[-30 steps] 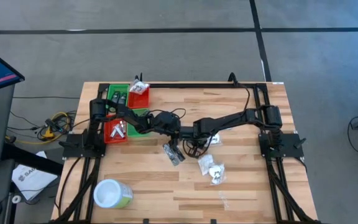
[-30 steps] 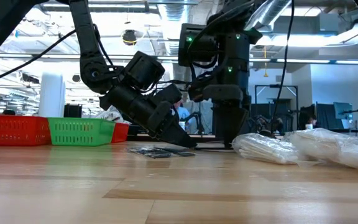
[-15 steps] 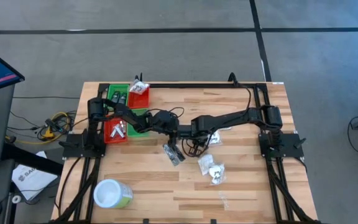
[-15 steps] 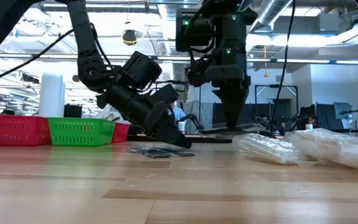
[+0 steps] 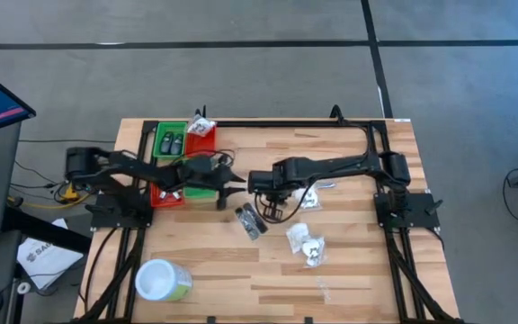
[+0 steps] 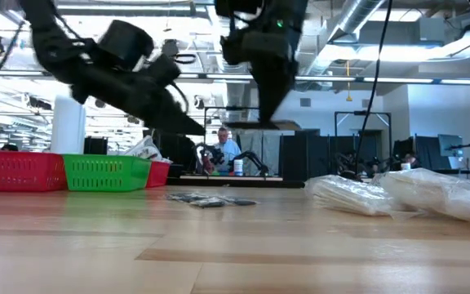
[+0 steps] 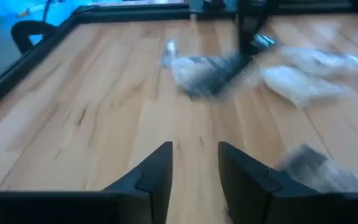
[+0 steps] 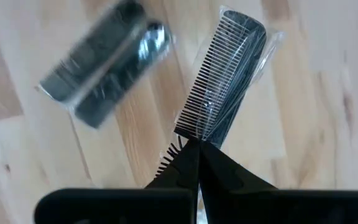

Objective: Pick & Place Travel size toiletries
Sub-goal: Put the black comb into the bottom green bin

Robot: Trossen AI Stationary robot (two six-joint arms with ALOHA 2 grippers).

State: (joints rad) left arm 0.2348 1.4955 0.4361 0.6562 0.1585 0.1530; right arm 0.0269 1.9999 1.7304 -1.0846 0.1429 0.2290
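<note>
My right gripper [image 8: 197, 163] hangs above the table's middle [image 5: 268, 198], shut on a black comb [image 8: 225, 74] in a clear plastic sleeve. Below it a dark plastic-wrapped packet [image 8: 104, 62] lies flat on the wood [image 5: 250, 221]. White crinkly packets [image 5: 306, 243] lie flat to its right. My left gripper [image 7: 194, 163] is open with nothing between its fingers. It is pulled back by the bins at the table's left [image 5: 226, 180] and points slantwise down at the table's middle. My right gripper pinches the comb near its middle between its two shut fingers. The fingers come from above, pointing steeply down, and stand across the comb. The comb sticks out to both sides of the fingertips, clear of the table.
Small red and green bins [image 5: 171, 144] stand at the far left, one holding dark bottles. A white-lidded green tub [image 5: 162, 281] lies at the near left. A black frame [image 5: 286, 122] runs along the far edge. Bare wood lies at the near right.
My right gripper has risen, staying shut, and has taken the comb up off the table. My left gripper has drawn back toward the table's left edge and gone up, away from the dark packet, which stays where it was.
</note>
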